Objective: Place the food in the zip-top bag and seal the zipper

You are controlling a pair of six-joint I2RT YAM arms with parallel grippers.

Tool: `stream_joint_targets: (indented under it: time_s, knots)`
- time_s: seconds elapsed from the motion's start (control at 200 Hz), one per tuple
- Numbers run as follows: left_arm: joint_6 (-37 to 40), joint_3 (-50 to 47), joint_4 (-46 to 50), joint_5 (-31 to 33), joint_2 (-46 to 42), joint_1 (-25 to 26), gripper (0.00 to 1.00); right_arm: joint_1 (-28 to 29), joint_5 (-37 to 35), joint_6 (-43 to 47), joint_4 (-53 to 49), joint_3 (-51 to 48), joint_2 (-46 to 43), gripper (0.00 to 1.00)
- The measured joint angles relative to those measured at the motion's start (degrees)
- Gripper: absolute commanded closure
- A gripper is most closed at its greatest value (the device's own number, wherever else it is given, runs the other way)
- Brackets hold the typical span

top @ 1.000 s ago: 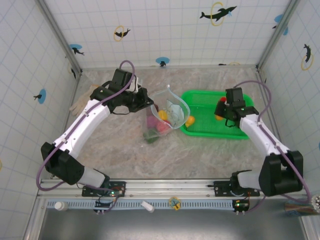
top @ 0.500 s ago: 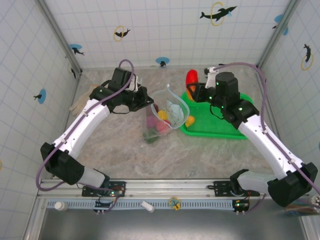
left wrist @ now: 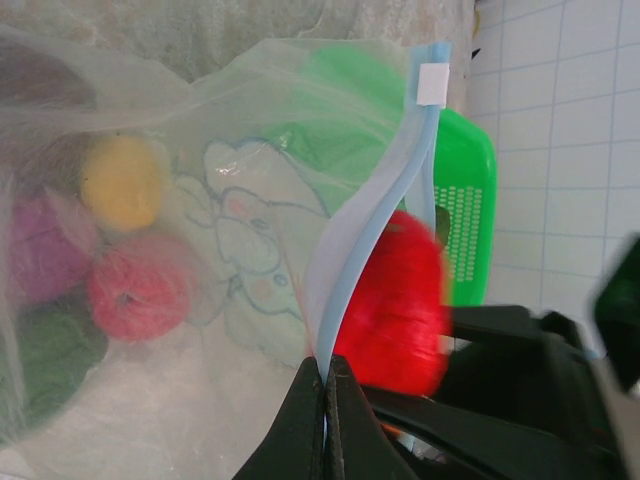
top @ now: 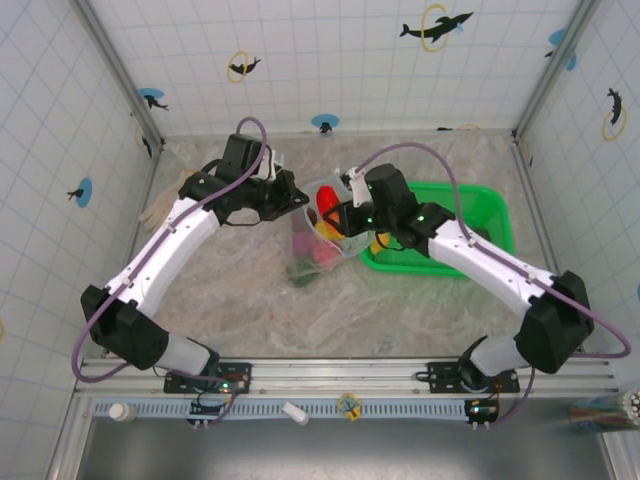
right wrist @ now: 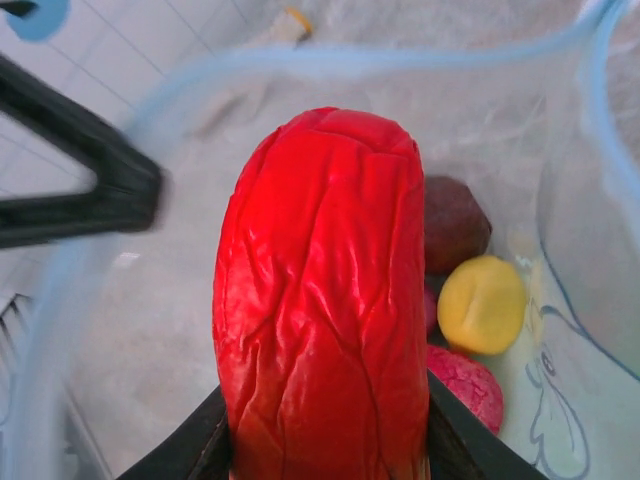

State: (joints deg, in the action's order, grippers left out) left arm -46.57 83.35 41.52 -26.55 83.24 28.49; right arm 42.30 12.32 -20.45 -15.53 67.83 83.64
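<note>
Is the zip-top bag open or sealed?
Open. The zipper loops wide around the red food, and the left tool holds one strip up.

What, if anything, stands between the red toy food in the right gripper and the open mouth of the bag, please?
Nothing visible. The red food sits at the open mouth of the bag, which the left gripper holds by the zipper; the yellow piece and maroon piece lie deeper inside.
</note>
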Motion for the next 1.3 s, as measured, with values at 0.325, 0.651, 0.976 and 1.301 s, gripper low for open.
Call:
stream_joint_targets:
  time_s: [0.325,0.651,0.976,1.301]
  knots:
    - [-0.4,0.0,-1.0,0.0,0.0,0.0,1.0,1.6,-2.9,-3.1,-6.9,14.1,17.6,0.39]
    - [-0.4,0.0,-1.6,0.0,0.2,-0.5,1.0,2.7,-3.9,-4.0,-10.0,17.9,20.1,0.33]
    - [-0.4,0.0,-1.8,0.0,0.2,-0.5,1.0,0.7,-3.0,-4.0,-8.8,11.8,10.9,0.39]
    - [-0.4,-0.4,-2.0,0.0,0.2,-0.8,1.0,-6.4,1.2,-6.0,0.5,-5.0,-8.4,0.44]
